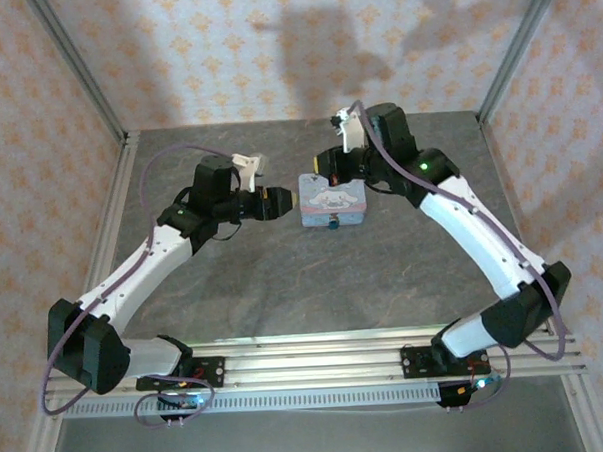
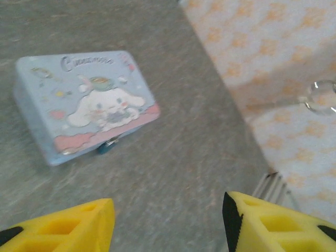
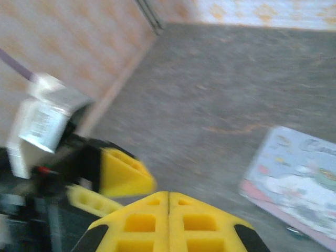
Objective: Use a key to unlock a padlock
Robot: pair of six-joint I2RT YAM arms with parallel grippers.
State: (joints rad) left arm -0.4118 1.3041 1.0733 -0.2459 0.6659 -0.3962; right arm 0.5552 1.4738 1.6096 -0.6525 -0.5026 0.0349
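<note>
The tin box is a flat grey-lilac block with a pink rim and a white cartoon figure, lying flat mid-table. The tiny teal padlock (image 1: 332,225) sits against its near edge. In the left wrist view the box (image 2: 84,105) lies up and to the left, the padlock (image 2: 105,147) at its rim. My left gripper (image 2: 168,223) stands open and holds nothing, just left of the box (image 1: 284,200). My right gripper (image 3: 168,198) is shut, pads closed on the thin key, above the box's (image 3: 300,184) far left corner. The left gripper's fingers (image 3: 125,172) show there too.
A grey stone-patterned tabletop (image 1: 284,277) is walled by patterned panels with metal frame posts (image 1: 80,71). An aluminium rail (image 1: 317,360) carries both arm bases at the near edge. A cable (image 1: 183,151) loops above the left arm.
</note>
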